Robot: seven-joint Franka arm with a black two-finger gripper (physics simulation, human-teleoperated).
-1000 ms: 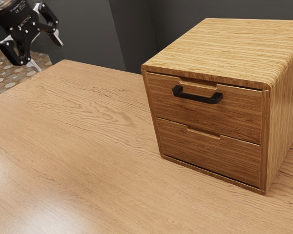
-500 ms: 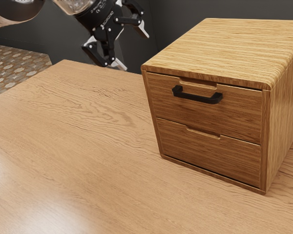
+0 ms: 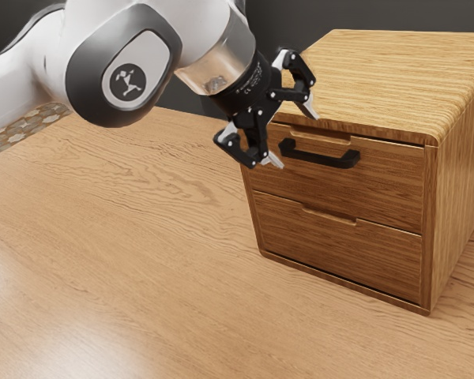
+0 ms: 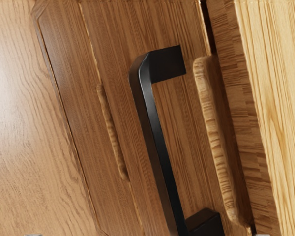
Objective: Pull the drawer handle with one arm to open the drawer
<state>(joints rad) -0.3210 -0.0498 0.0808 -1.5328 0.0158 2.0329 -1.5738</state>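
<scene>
I am finding no words, numbers or brand names to read. The one sign I am seeing is a small white emblem [image 3: 128, 79] sitting on the grey oval cap [image 3: 156, 54] of my arm [image 3: 31, 75], between nine and ten o'clock from my pincer [image 3: 294, 139].

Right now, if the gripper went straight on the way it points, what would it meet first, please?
Most likely the black handle of the top drawer, which sits centred ahead of the open gripper; depth is hard to judge.

Clear gap between handle [image 3: 320, 159] and drawer front [image 3: 379, 189].
</scene>
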